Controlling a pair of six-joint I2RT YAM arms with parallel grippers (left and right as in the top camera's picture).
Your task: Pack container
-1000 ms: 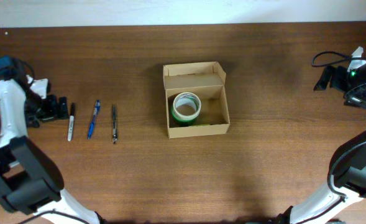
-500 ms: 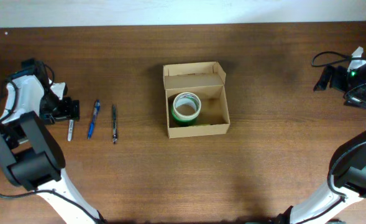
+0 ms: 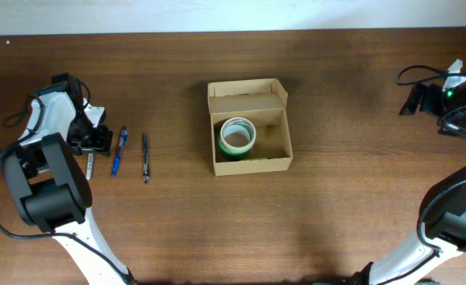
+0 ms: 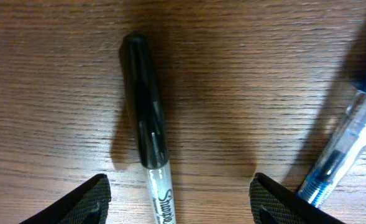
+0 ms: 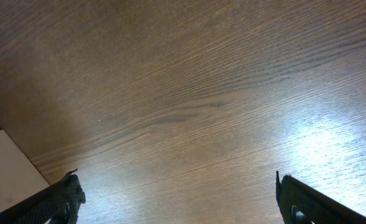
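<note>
Overhead: a dark brown wood-grain bench [image 3: 335, 206] fills the view, with a strip of pale wall [image 3: 233, 14] along its far edge. The container [image 3: 248, 162] sits at the middle of the bench, its lid flap folded back, with a green tape roll [image 3: 237, 136] inside. At the left lie a marker [image 3: 89, 165], a blue pen [image 3: 119, 150] and a dark pen [image 3: 145, 157], side by side. The left fingers [image 3: 98, 141] hover over the marker's upper end. The right fingers [image 3: 413, 99] are at the far right edge.

Left wrist: the left fingers [image 4: 77, 202] stand apart on either side of the marker [image 4: 146, 124], not touching it; the blue pen [image 4: 344, 155] lies just outside them.

Right wrist: the right fingers [image 5: 64, 199] are spread wide over bare, glare-lit wood.
</note>
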